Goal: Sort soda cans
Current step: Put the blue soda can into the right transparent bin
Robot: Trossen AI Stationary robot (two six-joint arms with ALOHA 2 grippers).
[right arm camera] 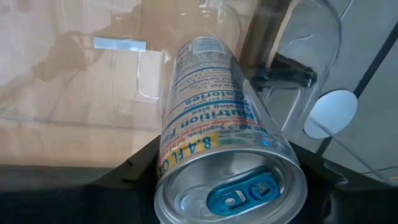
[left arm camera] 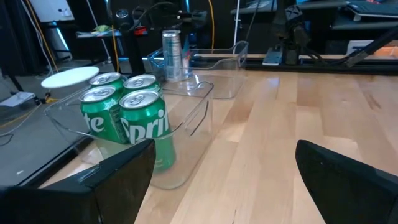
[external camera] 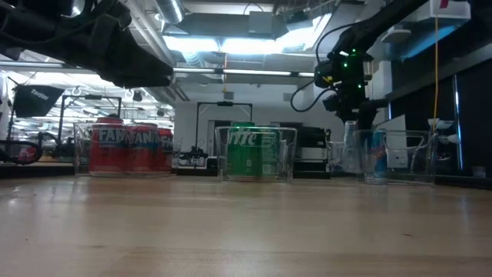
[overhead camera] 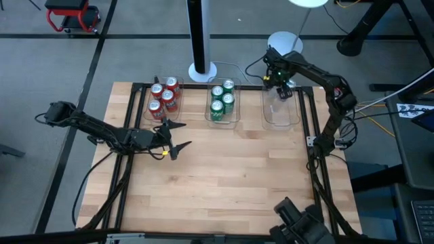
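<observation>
Four red soda cans (overhead camera: 164,95) stand in the left clear bin (overhead camera: 150,112), and four green ones (overhead camera: 222,99) (left arm camera: 127,115) stand in the middle bin (overhead camera: 234,119). My right gripper (overhead camera: 281,91) (right arm camera: 230,186) is over the far end of the right bin (overhead camera: 282,116), opening around a silver-and-blue can (right arm camera: 211,106) (external camera: 374,154) (left arm camera: 172,53). My left gripper (overhead camera: 178,136) (left arm camera: 224,186) hovers open above the table, just near of the red cans, touching nothing. Another silver-and-blue can stands in the right bin. My right gripper is letting go of the first silver-and-blue can near its top rim (right arm camera: 186,163), one finger on each side of the can. The fingers come from above, pointing down. The can stands upright inside the right bin; whether its bottom rests on the bin floor, I cannot tell.
Three clear bins stand in a row along the table's far edge. A black frame (overhead camera: 308,135) runs along the table's sides and far edge. A white-based post (overhead camera: 201,68) stands behind the table. The wooden top (overhead camera: 230,176) near of the bins is bare.
</observation>
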